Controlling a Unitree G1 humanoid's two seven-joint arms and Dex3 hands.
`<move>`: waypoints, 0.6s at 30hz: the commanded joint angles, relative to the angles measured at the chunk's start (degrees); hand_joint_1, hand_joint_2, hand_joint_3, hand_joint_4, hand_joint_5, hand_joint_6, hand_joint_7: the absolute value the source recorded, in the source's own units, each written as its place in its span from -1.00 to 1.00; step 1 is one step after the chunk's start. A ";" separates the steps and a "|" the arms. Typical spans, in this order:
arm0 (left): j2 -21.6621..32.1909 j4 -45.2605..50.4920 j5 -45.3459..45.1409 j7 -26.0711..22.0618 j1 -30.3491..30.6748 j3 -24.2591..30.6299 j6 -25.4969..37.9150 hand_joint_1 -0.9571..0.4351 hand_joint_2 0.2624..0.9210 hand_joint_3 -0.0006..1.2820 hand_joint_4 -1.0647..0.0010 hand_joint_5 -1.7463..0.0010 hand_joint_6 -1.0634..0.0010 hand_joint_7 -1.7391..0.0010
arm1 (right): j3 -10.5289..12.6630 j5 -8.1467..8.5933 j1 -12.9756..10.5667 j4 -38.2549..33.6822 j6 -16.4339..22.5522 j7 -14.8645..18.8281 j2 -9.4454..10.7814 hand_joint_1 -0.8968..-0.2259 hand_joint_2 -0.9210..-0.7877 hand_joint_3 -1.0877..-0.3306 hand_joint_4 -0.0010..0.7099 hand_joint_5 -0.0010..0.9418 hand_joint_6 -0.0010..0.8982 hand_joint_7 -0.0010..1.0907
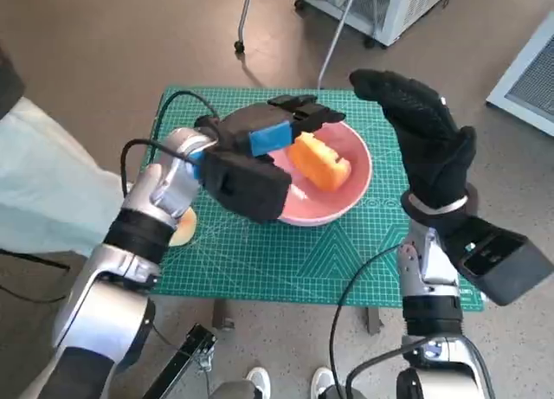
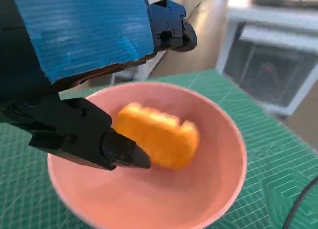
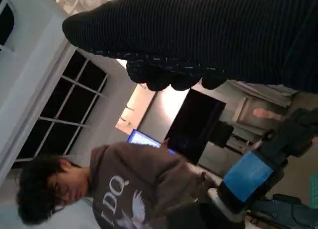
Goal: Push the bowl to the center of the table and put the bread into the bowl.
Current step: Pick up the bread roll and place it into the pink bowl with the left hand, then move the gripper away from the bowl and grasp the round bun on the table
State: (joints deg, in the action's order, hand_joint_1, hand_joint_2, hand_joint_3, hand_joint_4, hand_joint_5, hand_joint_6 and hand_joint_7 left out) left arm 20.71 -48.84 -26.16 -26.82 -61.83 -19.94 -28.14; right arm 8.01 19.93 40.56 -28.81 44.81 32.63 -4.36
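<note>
A pink bowl (image 1: 355,187) stands on the green cutting mat (image 1: 286,260), near the middle of the table. Inside it lies an orange piece of bread (image 1: 318,162), also plain in the left wrist view as the bread (image 2: 161,135) in the bowl (image 2: 218,189). My left hand (image 1: 260,152) hovers over the bowl's near-left side with its fingers apart, holding nothing; its fingertips (image 2: 124,152) sit just beside the bread. My right hand (image 1: 424,135) is raised to the right of the bowl, gloved, fingers extended and empty.
A tan round object (image 1: 183,228) lies on the mat under my left forearm. White units stand on the floor beyond the table (image 1: 381,9). A person in a brown sweatshirt (image 3: 134,189) sits nearby. Shoes show below the table's front edge (image 1: 260,380).
</note>
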 commanded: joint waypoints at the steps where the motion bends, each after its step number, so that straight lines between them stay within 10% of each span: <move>1: 4.53 5.09 3.83 -0.59 2.64 3.77 -1.86 0.08 0.68 -0.96 0.84 0.97 0.89 0.44 | -0.28 -0.56 -0.59 -1.01 0.48 -0.50 0.51 -0.45 -1.00 -0.17 -0.14 -0.92 -0.97 0.66; 18: 23.37 30.11 13.78 -10.78 22.53 16.20 6.12 0.19 0.73 -1.00 0.55 1.00 0.39 0.80 | -1.01 0.59 -1.10 0.05 -0.47 -0.31 0.66 -0.41 -1.00 -0.21 -0.14 -0.91 -0.98 0.66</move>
State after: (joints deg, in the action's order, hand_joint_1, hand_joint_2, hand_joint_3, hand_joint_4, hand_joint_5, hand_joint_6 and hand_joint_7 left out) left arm 40.94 -21.28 -12.42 -36.47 -43.03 -5.10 -23.75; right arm 7.26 20.08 40.50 -28.72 45.43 32.13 -4.01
